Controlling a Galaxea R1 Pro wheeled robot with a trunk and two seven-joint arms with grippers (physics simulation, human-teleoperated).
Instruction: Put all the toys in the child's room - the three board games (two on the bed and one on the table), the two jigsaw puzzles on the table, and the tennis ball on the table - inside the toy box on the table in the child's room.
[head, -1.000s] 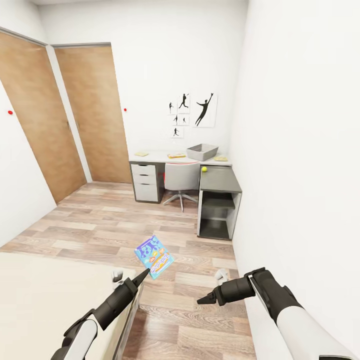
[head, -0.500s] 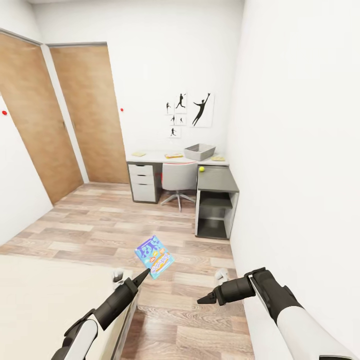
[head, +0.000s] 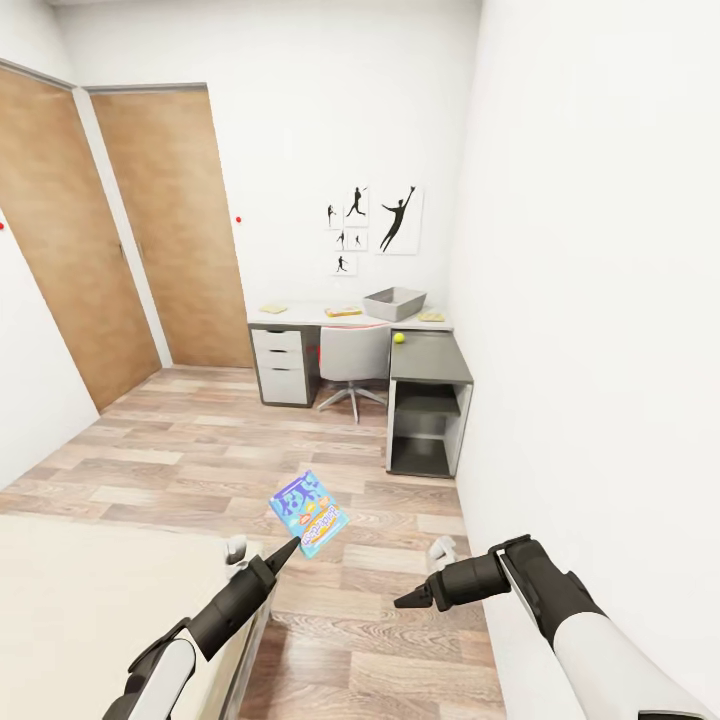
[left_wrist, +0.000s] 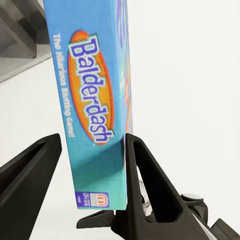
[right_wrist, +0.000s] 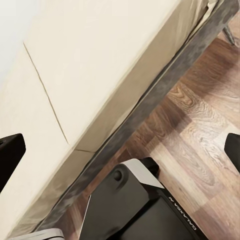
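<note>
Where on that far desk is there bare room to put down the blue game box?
The toy box looks empty from here. On the table, bare top lies between the flat toy by the drawers and the middle one. The corner is crowded: toy box, another flat toy, tennis ball. The left claw holds the board game.

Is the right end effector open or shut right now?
Open: in the right wrist view the right end effector has its fingertips far apart with nothing between.
</note>
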